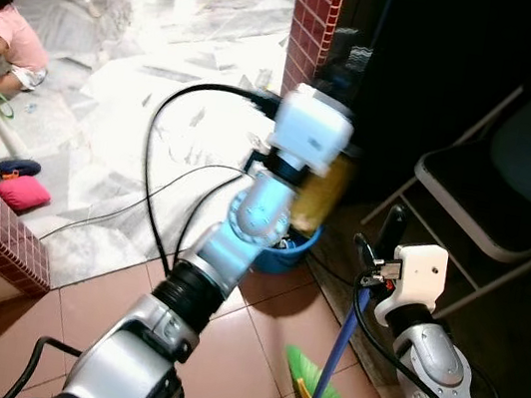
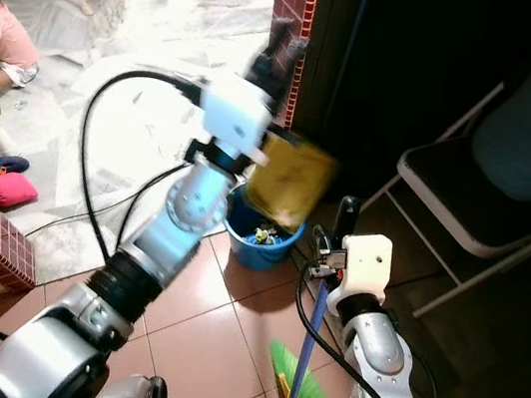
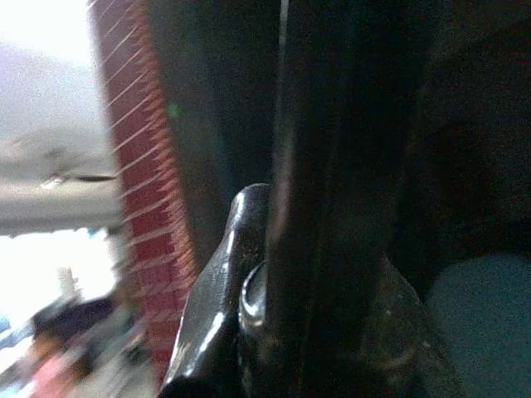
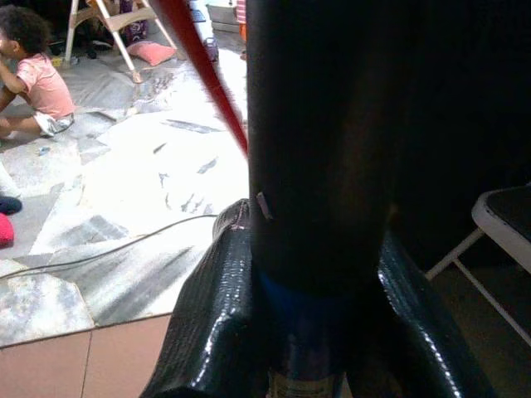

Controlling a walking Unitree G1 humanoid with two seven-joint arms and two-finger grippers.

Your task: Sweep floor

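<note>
step: you are at the emptying part of the sweep, as i judge it; the yellow dustpan (image 2: 290, 185) hangs tilted over the blue bucket (image 2: 258, 233) by the red brick pillar (image 2: 290, 21).
left tool: the left tool (image 2: 273, 140) is raised high, beside the pillar; its fingers (image 3: 217, 290) close around a dark handle, which i take for the dustpan's handle.
right tool: the right tool (image 1: 371, 248) holds the blue broom handle (image 1: 341, 344), its fingers pressed on both sides of the pole.
broom: green bristles (image 1: 319, 381) rest low on the terracotta floor tiles (image 1: 221, 354), just beside your right arm.
surroundings: a folding chair (image 1: 510, 187) stands close on the right; a person in pink (image 1: 14, 33) sits well apart on the marble floor.
next move: you need, i think, to tip the dustpan more until it is empty, then bring it down near the bristles.
care: black cable (image 1: 162, 183) hangs near the bucket.
</note>
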